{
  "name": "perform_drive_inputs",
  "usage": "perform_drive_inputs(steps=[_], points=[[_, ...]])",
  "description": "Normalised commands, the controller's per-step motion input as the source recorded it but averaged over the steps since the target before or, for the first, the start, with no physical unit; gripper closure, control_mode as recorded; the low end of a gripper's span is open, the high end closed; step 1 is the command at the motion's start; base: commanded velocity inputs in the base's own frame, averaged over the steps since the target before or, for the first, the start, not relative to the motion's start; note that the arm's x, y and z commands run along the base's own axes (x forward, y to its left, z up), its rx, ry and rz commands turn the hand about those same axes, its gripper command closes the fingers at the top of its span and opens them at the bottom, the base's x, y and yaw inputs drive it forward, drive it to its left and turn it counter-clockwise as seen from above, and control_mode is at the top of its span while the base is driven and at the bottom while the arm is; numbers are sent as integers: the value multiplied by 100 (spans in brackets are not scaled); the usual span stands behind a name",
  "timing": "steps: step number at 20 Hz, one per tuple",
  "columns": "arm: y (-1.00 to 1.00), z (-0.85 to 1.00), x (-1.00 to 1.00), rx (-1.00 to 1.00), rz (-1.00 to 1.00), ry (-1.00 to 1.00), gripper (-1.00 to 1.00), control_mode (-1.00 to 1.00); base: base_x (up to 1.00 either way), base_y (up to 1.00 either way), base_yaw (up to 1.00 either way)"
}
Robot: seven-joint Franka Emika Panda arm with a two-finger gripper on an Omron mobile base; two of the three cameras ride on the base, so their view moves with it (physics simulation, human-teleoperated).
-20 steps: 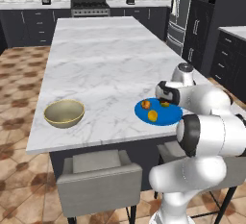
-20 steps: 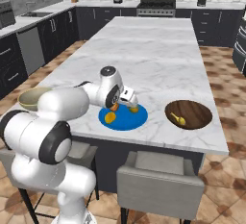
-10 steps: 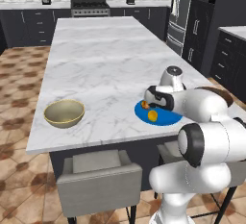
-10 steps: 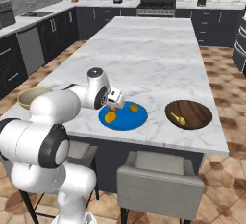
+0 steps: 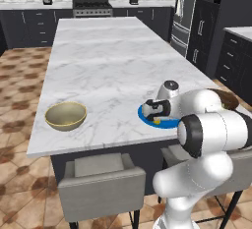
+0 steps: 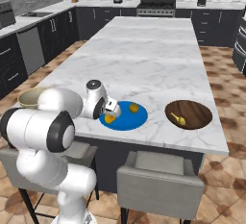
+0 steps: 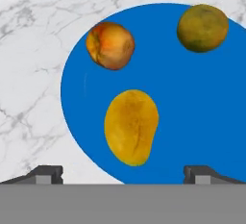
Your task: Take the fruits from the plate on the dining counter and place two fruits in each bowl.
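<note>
The tool (image 7: 123, 172) has been shifting toward the plate's left side since a second ago, and is now hovering low over it with jaws spread wide, holding nothing. No legible writing is showing. Near the worktop's (image 5: 113, 61) front left corner, the tan bowl (image 5: 65, 115) is sitting. The blue plate (image 7: 192, 112) at the front edge is carrying three fruits (image 7: 131, 127). The brown bowl (image 6: 188, 114) near the front right corner is holding the banana (image 6: 178, 118).

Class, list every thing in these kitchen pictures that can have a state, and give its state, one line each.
Tool: open, above the plate.
Blue plate: holds three fruits, apart.
Dark brown bowl: holds the banana.
Tan bowl: empty.
</note>
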Motion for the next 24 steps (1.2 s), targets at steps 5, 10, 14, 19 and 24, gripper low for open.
perform_drive_inputs(steps=[5,10,14,19,24], points=[[-1,-44,34,2,0,0,-100,-100,0,0,0],[-19,-25,25,2,0,0,-100,-100,0,0,0],[-2,-23,31,0,0,0,-100,-100,0,0,0],[0,-10,12,0,0,0,100,-100,0,0,0],[-6,33,-3,0,1,-8,100,-100,0,0,0]])
